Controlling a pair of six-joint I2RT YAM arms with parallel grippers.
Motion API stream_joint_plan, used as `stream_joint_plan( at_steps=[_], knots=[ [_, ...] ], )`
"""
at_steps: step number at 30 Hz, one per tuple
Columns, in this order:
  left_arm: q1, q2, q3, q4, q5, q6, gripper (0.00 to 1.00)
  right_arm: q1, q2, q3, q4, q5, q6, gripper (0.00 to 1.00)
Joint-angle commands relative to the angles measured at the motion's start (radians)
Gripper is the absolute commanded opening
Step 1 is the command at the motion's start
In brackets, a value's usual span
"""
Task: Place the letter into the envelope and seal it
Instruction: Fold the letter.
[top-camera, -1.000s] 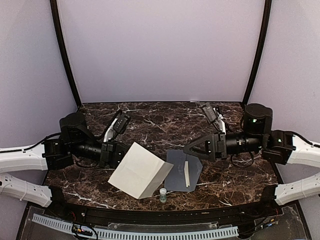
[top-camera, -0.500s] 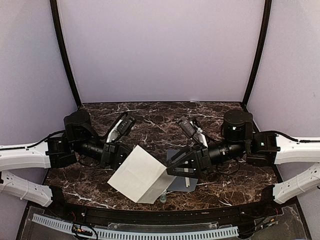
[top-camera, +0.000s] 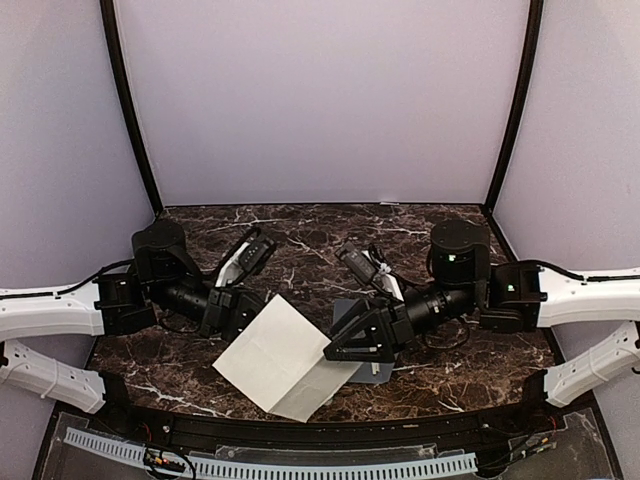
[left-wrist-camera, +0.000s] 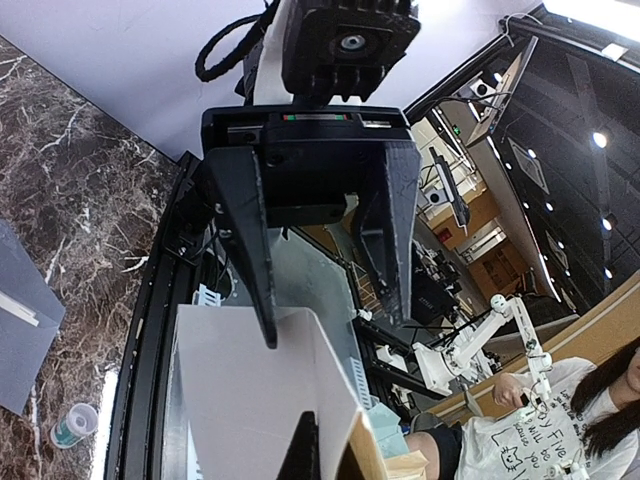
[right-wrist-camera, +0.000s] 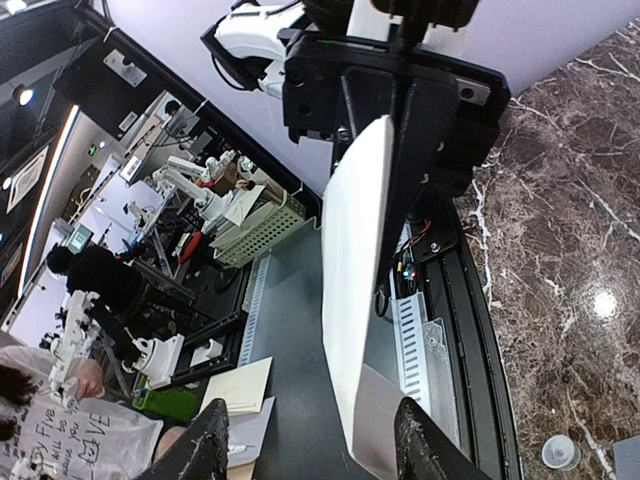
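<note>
The letter (top-camera: 283, 358) is a folded white sheet held up off the table, with my left gripper (top-camera: 250, 308) shut on its upper left edge. In the left wrist view the letter (left-wrist-camera: 245, 400) stretches up from that gripper's fingers. My right gripper (top-camera: 335, 350) stands open at the sheet's right edge. In the right wrist view the letter (right-wrist-camera: 355, 300) shows edge-on between that gripper's (right-wrist-camera: 318, 445) two fingers, with a gap on each side. The slate-grey envelope (top-camera: 347, 310) lies flat under the right gripper, mostly hidden; a corner of the envelope (left-wrist-camera: 25, 320) shows in the left wrist view.
A small clear bottle (left-wrist-camera: 75, 423) stands on the dark marble table (top-camera: 300, 240) near the front edge, also seen as the bottle (right-wrist-camera: 560, 452) in the right wrist view. A black rail and a slotted cable duct (top-camera: 270, 465) run along the front edge.
My right arm has swung left over the envelope to the letter's right edge, its jaws narrowing. The left gripper has shifted the letter slightly down and forward, covering the bottle in the top view.
</note>
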Motion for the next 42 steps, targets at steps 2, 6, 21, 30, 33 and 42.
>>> stream_joint_plan(
  at_steps=[2,6,21,30,33,42],
  knots=[
    [0.005,0.016,0.039,0.015,0.037,-0.001,0.00,0.023,0.012,0.027,0.042,-0.045,-0.003,0.47],
    [0.005,0.028,0.046,0.015,0.042,0.003,0.00,0.028,0.023,0.031,0.038,-0.050,-0.005,0.39],
    [0.005,0.043,0.060,0.003,0.047,0.013,0.00,0.029,0.038,0.037,0.018,-0.005,-0.009,0.02],
    [0.016,-0.035,0.107,-0.204,-0.272,0.091,0.51,0.029,-0.027,0.012,-0.059,0.201,0.006,0.00],
    [0.049,-0.091,0.094,-0.247,-0.383,0.067,0.66,0.026,-0.071,-0.012,-0.094,0.327,0.030,0.00],
    [0.151,-0.285,-0.015,-0.243,-0.492,-0.062,0.75,0.012,-0.199,-0.078,-0.091,0.550,0.077,0.00]
  ],
)
